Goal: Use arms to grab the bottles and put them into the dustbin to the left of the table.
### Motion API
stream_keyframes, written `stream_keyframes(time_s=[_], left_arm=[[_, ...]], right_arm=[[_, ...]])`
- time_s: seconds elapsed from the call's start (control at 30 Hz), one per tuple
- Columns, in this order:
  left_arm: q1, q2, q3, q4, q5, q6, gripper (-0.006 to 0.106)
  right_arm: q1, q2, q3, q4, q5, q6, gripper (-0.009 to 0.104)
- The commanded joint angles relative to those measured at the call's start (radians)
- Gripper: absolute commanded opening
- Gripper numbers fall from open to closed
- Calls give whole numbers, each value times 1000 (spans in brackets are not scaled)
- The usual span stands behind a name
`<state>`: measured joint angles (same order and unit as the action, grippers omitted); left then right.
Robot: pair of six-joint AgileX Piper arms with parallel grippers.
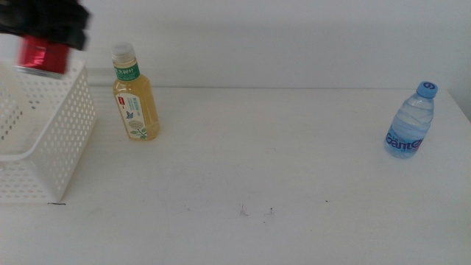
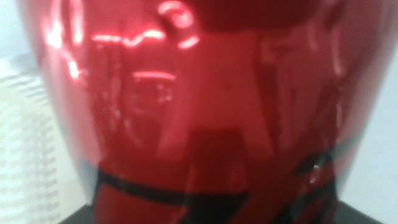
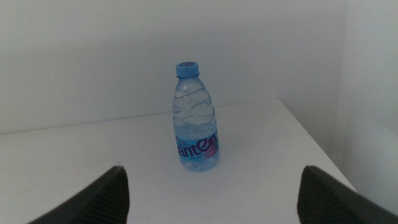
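Note:
My left gripper (image 1: 45,35) is at the far left, shut on a slim red can (image 1: 42,56) that hangs over the back rim of the white perforated dustbin (image 1: 55,136). The can (image 2: 199,106) fills the left wrist view, with a blurred piece of the dustbin (image 2: 25,130) beside it. A yellow tea bottle (image 1: 135,96) with a white cap stands upright just right of the dustbin. A small clear water bottle (image 1: 411,121) with a blue cap stands upright at the far right. My right gripper (image 3: 212,177) is open, its jaws wide apart, and the water bottle (image 3: 196,118) stands a short way ahead of it, untouched.
The white table (image 1: 280,162) carries a few dark specks near its front middle. Its right edge runs just to the right of the water bottle. A pale wall rises behind the table.

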<state>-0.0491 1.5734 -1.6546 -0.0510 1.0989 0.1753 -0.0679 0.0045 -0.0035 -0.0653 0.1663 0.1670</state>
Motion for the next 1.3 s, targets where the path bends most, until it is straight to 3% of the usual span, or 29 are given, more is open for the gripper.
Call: stream_keyframes(time_s=[0.0, 0.13, 0.33, 0.9, 1.0, 1.1, 1.13, 1.17, 1.23, 1.27], left_arm=[[67, 23, -55, 0, 35, 37, -2], [186, 69, -67, -12, 47, 130, -2], [296, 183, -67, -20, 88, 142, -2], [309, 434, -67, 51, -87, 161, 3], [309, 434, -67, 51, -91, 161, 12], [309, 434, -67, 45, -91, 164, 31], [309, 435, -67, 45, -91, 164, 40], [309, 435, -67, 45, -91, 164, 74], [309, 435, -67, 43, -86, 159, 94], [309, 435, -67, 35, -73, 156, 94]], right_arm=[[-3, -5, 3, -7, -10, -7, 92], [-3, -5, 3, -7, -10, -7, 92], [-3, -5, 3, -7, -10, -7, 92], [-3, -5, 3, -7, -10, -7, 92], [-3, -5, 3, -7, -10, -7, 92], [-3, -5, 3, -7, -10, -7, 92], [-3, -5, 3, -7, -10, -7, 92], [-3, -5, 3, -7, -10, -7, 92], [-3, -5, 3, -7, -10, -7, 92], [-3, -5, 3, -7, -10, -7, 92]])
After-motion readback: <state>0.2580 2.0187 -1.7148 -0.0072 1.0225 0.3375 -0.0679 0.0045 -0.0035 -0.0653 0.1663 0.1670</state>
